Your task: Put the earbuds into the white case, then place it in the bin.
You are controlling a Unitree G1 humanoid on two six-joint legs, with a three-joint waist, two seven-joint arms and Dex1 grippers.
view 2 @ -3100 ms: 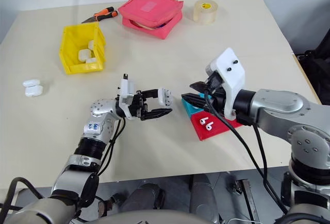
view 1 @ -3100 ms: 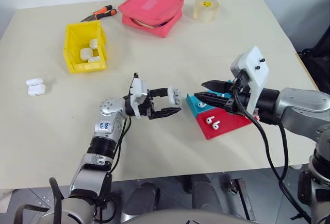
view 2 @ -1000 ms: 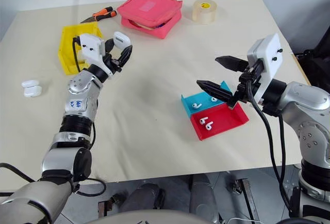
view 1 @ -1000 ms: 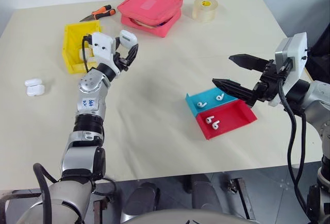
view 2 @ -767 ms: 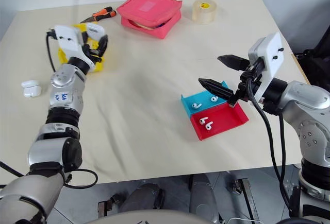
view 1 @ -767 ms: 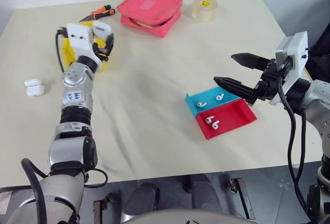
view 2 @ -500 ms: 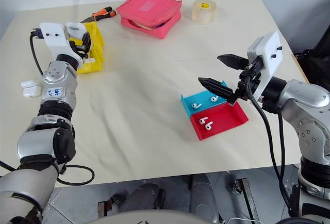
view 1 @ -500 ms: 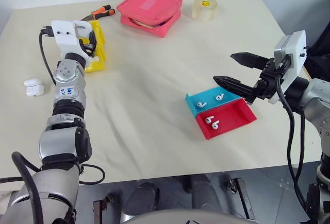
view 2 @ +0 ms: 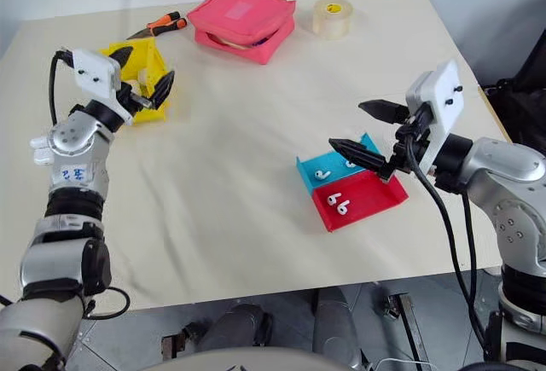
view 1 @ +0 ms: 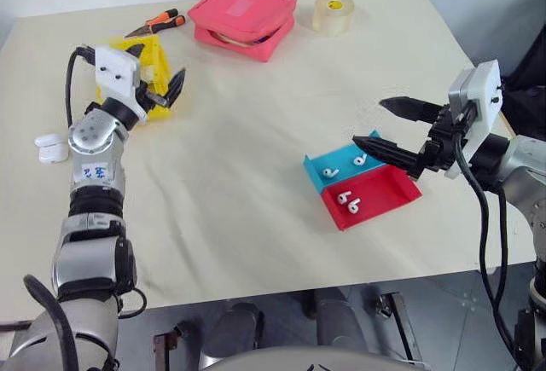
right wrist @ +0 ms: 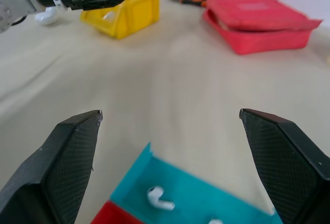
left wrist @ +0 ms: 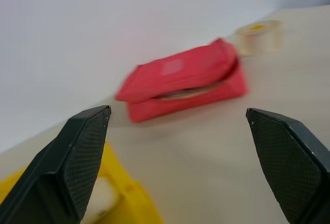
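Cream bench under a pale wall, gear spread across it. Left claw at approx 10 o'clock, fingers spread wide, nothing in them, hovering right at the yellow bin; a bit of white shows inside the bin in the left wrist view, can't tell how many cases. Two more white cases sit at approx 9 o'clock, near the bench edge, well apart from the bin. Right claw at approx 3 o'clock, also wide and empty, tips poised over the blue tray. Earbuds: two in the blue tray, two in the red tray touching it. Pink pouch at approx 12 o'clock, tape roll just beside it toward 1, orange-handled pliers toward 11, behind the bin.
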